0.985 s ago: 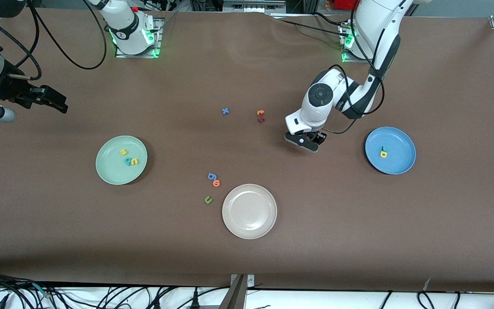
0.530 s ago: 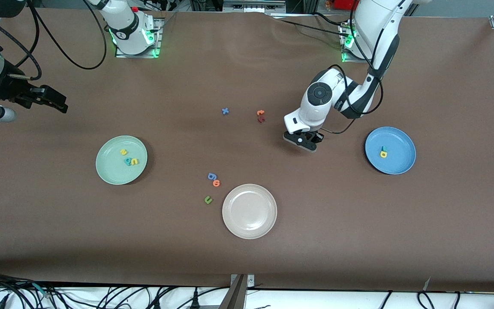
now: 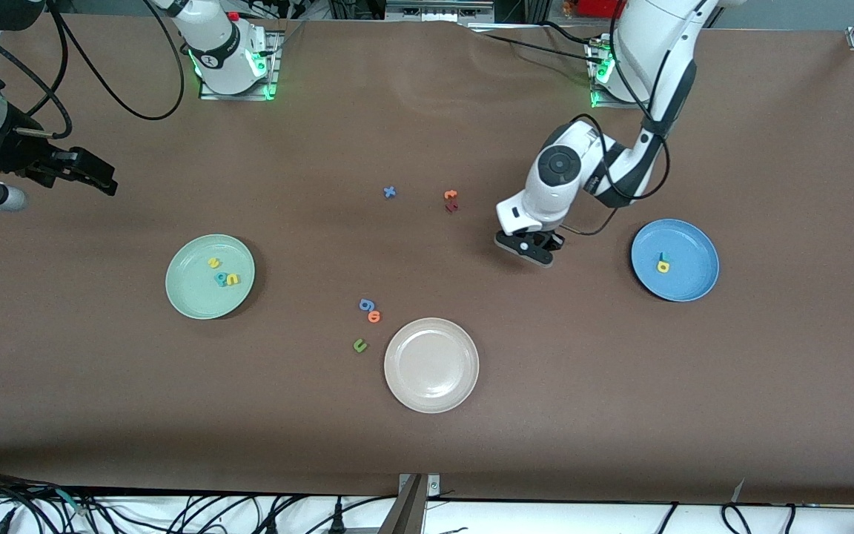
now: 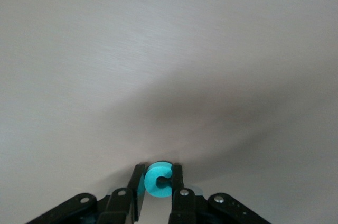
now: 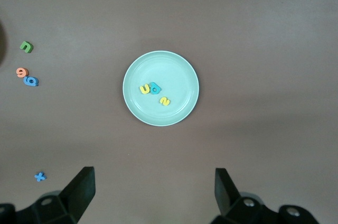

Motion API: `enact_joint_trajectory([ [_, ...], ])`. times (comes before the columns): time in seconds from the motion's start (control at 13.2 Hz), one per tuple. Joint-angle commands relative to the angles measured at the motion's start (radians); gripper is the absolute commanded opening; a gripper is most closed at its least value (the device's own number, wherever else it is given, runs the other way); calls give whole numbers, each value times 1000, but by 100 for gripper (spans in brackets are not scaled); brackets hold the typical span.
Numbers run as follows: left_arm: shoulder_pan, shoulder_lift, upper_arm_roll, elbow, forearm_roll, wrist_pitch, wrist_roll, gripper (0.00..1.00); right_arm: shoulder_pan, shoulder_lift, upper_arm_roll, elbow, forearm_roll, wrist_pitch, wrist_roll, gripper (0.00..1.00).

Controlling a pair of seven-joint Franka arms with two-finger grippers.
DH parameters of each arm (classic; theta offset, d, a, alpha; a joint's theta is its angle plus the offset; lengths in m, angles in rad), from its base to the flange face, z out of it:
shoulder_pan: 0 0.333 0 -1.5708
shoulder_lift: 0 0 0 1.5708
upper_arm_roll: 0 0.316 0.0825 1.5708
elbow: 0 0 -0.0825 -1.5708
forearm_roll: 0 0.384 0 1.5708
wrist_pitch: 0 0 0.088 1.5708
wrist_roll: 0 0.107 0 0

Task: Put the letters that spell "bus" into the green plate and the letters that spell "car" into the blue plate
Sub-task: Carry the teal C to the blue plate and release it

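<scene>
Broadly, the brown tabletop (image 3: 620,386) carries three plates: the green plate (image 3: 190,297) toward the right arm's end, the blue plate (image 3: 690,278) toward the left arm's end, and a beige plate (image 3: 431,365) between them, nearest the front camera's edge. On the green plate lie the yellow u (image 3: 233,279), teal b (image 3: 221,279) and yellow s (image 3: 213,262); on the blue plate, the yellow a (image 3: 663,266) touches a small teal letter (image 3: 664,256). The left gripper (image 4: 157,192) sits low at the tabletop's middle, between the beige and blue plates, its jaws clamped on the teal c (image 4: 157,179). The right gripper (image 5: 153,187) waits spread wide above the green plate.
</scene>
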Motion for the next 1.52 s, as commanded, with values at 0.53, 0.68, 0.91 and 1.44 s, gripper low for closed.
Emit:
enact_joint_trajectory([
  [0.53,129,-85,309,-9,-272,-102,915,0,-15,-3,6,5,19,-12,-13,100],
  [0.68,132,-85,371,-13,-277,-118,1004,0,-15,-3,6,5,19,-12,-13,100],
  [0.91,163,-82,406,-45,-277,-122,1038,0,-15,-3,6,5,19,-12,-13,100],
  [1.44,203,-71,411,-59,-279,-124,1014,100,-15,-3,2,5,19,-12,-11,100],
])
